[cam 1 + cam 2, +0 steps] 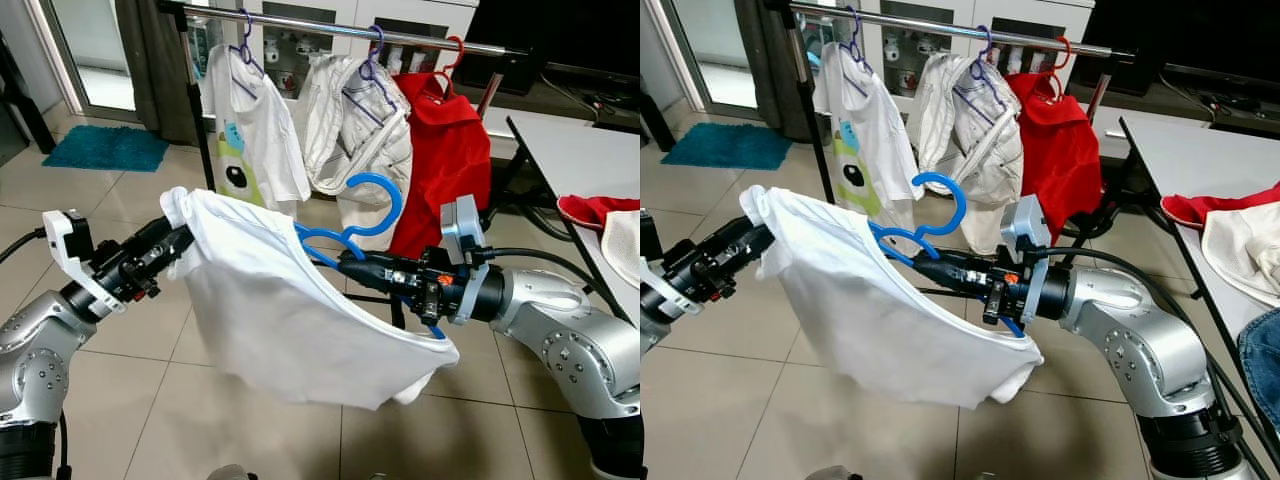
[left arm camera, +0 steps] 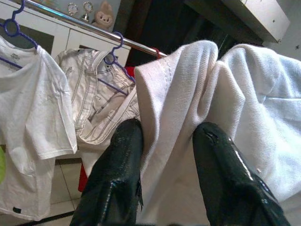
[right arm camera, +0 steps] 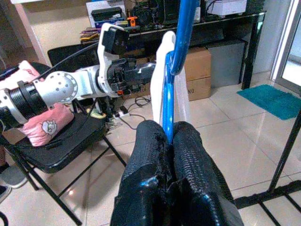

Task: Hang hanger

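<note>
Item 1: your right end effector (image 1: 345, 262) is clamped on the blue hanger (image 1: 362, 222), keeping its hook free and pointing up.
Item 2: your left end effector (image 1: 178, 238) is open around the white T-shirt (image 1: 290, 310) at one shoulder, the shirt spread on the hanger.
Item 3: beyond, the chrome rail (image 1: 330, 24) carries three hung garments; you likely hook between them.

This is a room in a home, used for drying or sorting laundry. A metal clothes rail (image 1: 330, 25) carries shirts on hangers: a white T-shirt (image 1: 250, 130), a cream shirt (image 1: 360, 140) and a red one (image 1: 440, 150). The floor is pale tile (image 1: 120, 180), with a teal mat (image 1: 105, 147) by a glass door (image 1: 95, 50). White cabinets (image 1: 400, 15) stand behind, and a white table (image 1: 580, 160) holds more clothes.
</note>
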{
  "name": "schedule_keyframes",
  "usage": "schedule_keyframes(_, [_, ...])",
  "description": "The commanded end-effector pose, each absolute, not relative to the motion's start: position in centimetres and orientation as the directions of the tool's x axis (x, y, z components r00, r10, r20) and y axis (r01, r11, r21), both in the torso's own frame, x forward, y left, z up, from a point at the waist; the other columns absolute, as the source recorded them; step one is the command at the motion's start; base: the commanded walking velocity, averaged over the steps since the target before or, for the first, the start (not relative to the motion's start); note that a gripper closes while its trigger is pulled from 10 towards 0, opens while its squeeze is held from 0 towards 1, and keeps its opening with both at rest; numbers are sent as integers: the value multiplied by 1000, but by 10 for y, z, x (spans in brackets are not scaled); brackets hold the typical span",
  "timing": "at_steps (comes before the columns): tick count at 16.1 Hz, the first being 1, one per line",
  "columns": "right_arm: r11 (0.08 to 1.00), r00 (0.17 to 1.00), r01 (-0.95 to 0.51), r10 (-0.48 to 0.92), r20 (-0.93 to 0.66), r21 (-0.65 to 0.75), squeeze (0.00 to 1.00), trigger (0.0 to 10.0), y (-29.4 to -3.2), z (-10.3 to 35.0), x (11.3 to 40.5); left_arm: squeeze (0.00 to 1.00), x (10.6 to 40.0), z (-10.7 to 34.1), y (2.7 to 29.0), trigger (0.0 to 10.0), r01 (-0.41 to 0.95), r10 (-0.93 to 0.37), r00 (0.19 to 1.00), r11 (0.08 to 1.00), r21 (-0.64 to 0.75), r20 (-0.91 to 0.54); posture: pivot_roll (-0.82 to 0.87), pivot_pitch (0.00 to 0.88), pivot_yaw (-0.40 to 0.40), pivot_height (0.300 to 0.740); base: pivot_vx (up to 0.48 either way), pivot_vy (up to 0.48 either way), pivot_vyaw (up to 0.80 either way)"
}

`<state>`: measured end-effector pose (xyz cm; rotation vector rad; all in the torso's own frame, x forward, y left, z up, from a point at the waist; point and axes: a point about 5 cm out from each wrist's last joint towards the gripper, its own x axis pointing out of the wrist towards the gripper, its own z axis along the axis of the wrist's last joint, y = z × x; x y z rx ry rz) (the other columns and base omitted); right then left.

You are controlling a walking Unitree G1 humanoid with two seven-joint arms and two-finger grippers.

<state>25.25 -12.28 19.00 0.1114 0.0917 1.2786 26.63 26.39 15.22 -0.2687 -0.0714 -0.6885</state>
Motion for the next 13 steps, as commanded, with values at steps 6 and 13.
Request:
schedule_keyframes(6, [276, 278, -955, 961, 3, 109, 0, 10000, -122, 195, 255, 0, 267, 156, 267, 0, 643, -609, 766, 731, -229, 206, -93, 0, -55, 740, 0, 0, 0])
schedule_keyframes(13, [290, 291, -950, 957, -5, 113, 0, 10000, -124, 193, 256, 0, 265, 155, 270, 0, 644, -605, 765, 730, -231, 220, -89, 0, -51, 740, 0, 0, 0])
